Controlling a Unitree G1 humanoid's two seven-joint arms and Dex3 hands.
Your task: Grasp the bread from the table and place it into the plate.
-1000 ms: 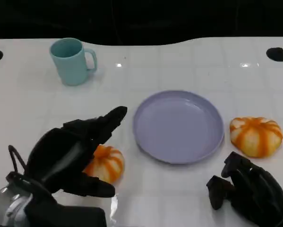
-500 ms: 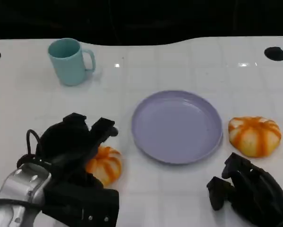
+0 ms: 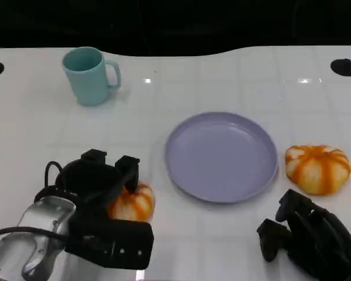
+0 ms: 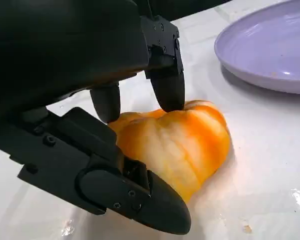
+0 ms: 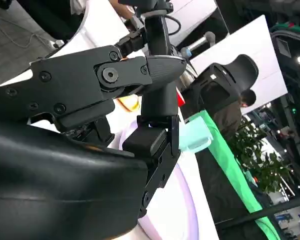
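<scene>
An orange-and-white striped bread (image 3: pixel 134 202) lies on the white table, left of the lilac plate (image 3: pixel 222 155). My left hand (image 3: pixel 99 187) is curled over it from the near left. In the left wrist view the fingertips (image 4: pixel 167 92) press on top of the bread (image 4: pixel 182 142) and the thumb (image 4: pixel 139 200) lies against its near side. The bread still sits on the table, with the plate (image 4: pixel 270 55) beyond it. A second striped bread (image 3: pixel 317 168) lies right of the plate. My right hand (image 3: pixel 310 237) rests near the front right with fingers curled in, holding nothing.
A teal mug (image 3: pixel 90 75) stands at the back left, well away from both hands. Two black round spots (image 3: pixel 344 67) mark the table's far corners. Open white tabletop lies between the plate and the front edge.
My left hand has come down and closed its fingers over the left bread; a second ago they were stretched out above it. The right hand has not moved.
</scene>
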